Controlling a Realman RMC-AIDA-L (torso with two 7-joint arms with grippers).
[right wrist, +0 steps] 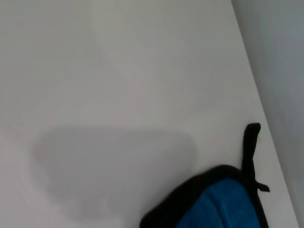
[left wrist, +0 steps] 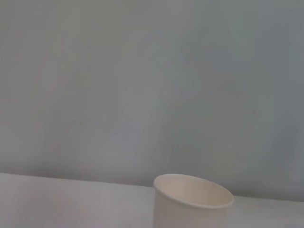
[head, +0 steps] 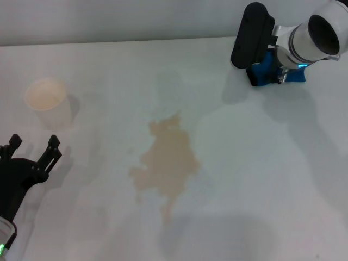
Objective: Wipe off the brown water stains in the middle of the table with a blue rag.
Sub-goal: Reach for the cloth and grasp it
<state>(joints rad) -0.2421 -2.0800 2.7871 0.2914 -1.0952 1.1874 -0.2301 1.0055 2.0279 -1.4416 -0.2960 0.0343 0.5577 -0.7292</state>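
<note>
I am taking the brown water stains [head: 166,160] as my landmark: they are lying in the middle of the table [head: 261,179], ragged-edged, with a thin tail trailing toward the robot, and nothing is touching them yet. Well beyond them, off toward the far right corner, the right gripper [head: 266,68] is working down at the blue rag [head: 270,70]. The arm's body is covering the fingers, so I cannot tell whether they are gripping the cloth or only hovering over it. In the right wrist view the blue rag [right wrist: 221,202] is showing its black edging and loop tab, lying close to the table's far edge. I am judging this to be the pickup stage, since the wiping itself is not yet started. On the near left of the stains the left gripper [head: 33,145] is sitting parked with its fingers spread wide and holding nothing, presumably kept out of the wiping path. A paper cup [head: 48,102] is standing upright far left of the stains, just beyond that parked gripper
</note>
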